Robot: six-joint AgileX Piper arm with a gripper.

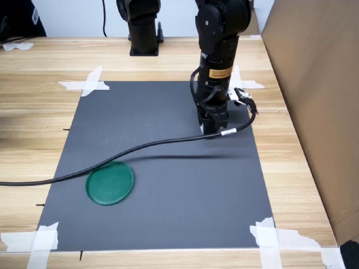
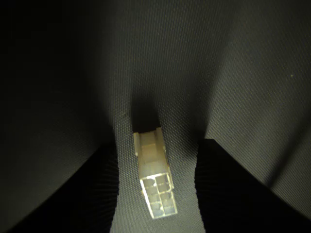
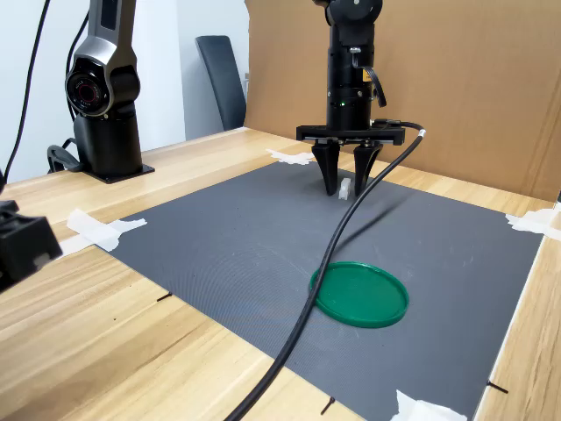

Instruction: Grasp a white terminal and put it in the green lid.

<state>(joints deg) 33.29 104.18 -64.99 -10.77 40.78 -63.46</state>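
The white terminal (image 2: pixel 153 174) lies flat on the grey mat (image 1: pixel 168 213), a small boxy translucent housing. My gripper (image 3: pixel 347 189) points straight down with its tips at the mat, open, one finger (image 2: pixel 73 204) on each side of the terminal and a gap on both sides. In the second exterior view the terminal (image 3: pixel 345 187) shows as a pale block between the black fingertips. In the first exterior view the gripper (image 1: pixel 213 128) mostly hides it. The green lid (image 1: pixel 110 182) (image 3: pixel 359 295) lies flat and empty on the mat, well apart from the gripper.
A black cable (image 1: pixel 140 148) runs from the wrist across the mat, passing just beside the lid. A second black arm base (image 1: pixel 144 33) stands at the table's back. A cardboard wall (image 1: pixel 320 84) borders one side. White tape strips (image 1: pixel 90 83) hold the mat corners.
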